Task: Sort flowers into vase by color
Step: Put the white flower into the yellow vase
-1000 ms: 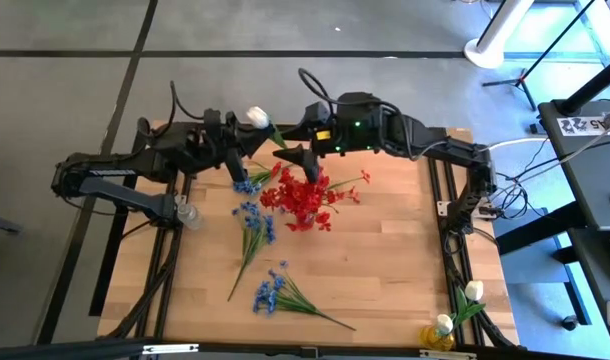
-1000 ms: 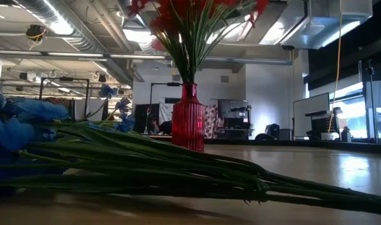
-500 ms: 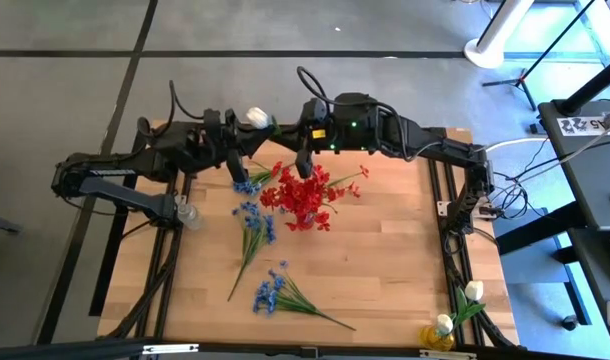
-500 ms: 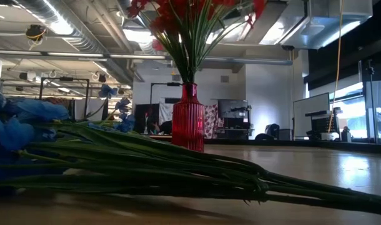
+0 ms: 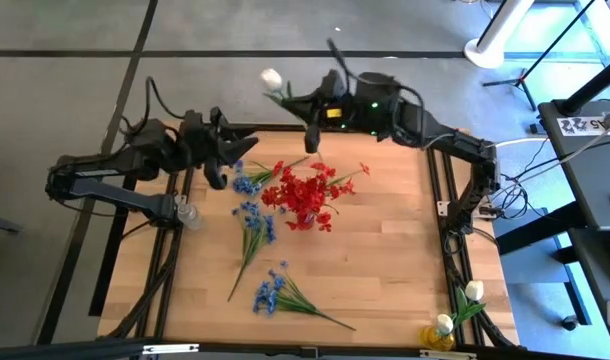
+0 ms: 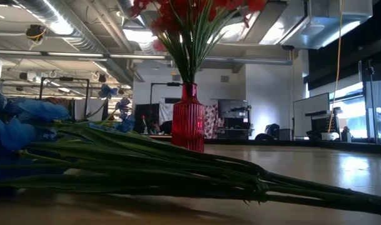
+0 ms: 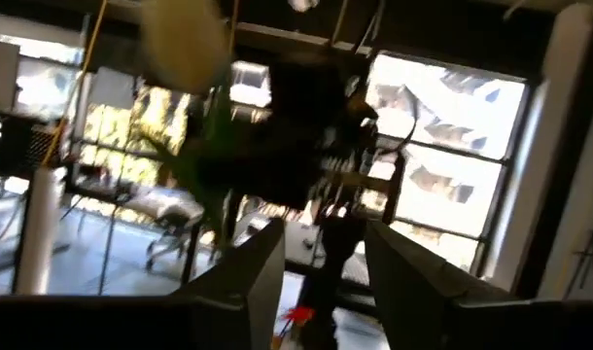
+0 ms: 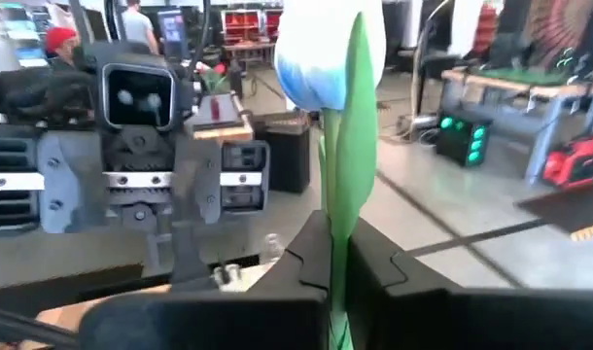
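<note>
A white flower [image 5: 271,78] on a green stem is up in the air over the table's far edge, with my right gripper [image 8: 331,243] shut on it. My left gripper [image 5: 217,172] stands open at the far left, with nothing between its fingers [image 7: 267,277]. A red vase [image 5: 305,200] of red flowers stands at the table's middle, upright on its base [image 6: 188,145]. Blue flowers [image 5: 253,215] lie flat on the wood left of the vase. Another blue sprig [image 5: 280,295] lies nearer the front edge. Neither gripper shows in the low view. My right gripper pinches the white flower's green stem [image 8: 337,209] between its two fingers, below the bloom [image 8: 326,49]. The fingers lie across the stem. The flower stands upright in the hold, bloom on top, lifted clear of the table.
A yellow vase [image 5: 437,338] with white flowers stands at the near right corner. A small clear vase [image 5: 188,214] stands at the table's left edge. The blue sprig's stems [image 6: 178,172] fill the low view's foreground. People show in the room beyond the table.
The white flower has passed from my left gripper to my right. My left gripper has let go and drawn back toward the table's left edge. My right gripper has taken hold of the stem and risen toward the far edge, carrying the flower clear of the red blooms.
</note>
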You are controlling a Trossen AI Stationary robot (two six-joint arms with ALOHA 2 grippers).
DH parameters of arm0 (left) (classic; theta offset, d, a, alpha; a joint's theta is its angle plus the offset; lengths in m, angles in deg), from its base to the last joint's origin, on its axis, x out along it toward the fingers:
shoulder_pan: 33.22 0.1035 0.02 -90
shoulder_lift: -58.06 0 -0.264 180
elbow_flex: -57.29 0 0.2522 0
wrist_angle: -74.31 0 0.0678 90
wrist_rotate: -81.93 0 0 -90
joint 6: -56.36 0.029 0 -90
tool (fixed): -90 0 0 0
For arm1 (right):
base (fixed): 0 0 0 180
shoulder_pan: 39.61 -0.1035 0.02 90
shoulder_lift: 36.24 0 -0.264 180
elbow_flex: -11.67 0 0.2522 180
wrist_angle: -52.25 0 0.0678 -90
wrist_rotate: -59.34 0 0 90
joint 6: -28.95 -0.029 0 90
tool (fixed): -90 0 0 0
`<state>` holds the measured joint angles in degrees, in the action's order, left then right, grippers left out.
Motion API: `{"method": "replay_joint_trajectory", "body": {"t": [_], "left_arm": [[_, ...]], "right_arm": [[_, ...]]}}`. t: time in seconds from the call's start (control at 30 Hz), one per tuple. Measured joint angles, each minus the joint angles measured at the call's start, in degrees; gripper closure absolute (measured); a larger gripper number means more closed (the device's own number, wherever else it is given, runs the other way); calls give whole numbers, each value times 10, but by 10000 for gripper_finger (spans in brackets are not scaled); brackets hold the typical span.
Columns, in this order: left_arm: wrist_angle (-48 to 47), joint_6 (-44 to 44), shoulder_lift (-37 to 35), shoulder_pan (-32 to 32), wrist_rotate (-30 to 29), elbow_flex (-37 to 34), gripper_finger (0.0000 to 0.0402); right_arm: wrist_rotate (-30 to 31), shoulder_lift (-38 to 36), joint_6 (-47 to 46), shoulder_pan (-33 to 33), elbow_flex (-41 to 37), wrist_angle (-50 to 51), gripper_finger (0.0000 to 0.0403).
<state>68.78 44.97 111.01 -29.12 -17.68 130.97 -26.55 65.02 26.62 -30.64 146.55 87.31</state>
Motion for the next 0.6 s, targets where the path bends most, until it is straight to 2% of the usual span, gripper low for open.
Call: {"method": "replay_joint_trajectory", "body": {"t": [0.2,0.33,0.53,0.6], "left_arm": [[-47,-5,-47,-16,6,0,242],[-62,-4,-70,-23,2,0,244],[-55,-5,-97,-23,1,0,245],[-50,-41,-104,-23,3,0,245]], "right_arm": [[-8,-42,46,16,0,-45,393],[-51,-82,63,12,0,-52,398],[-94,-115,53,-69,0,-34,398],[-95,-120,53,-106,0,-22,399]]}}
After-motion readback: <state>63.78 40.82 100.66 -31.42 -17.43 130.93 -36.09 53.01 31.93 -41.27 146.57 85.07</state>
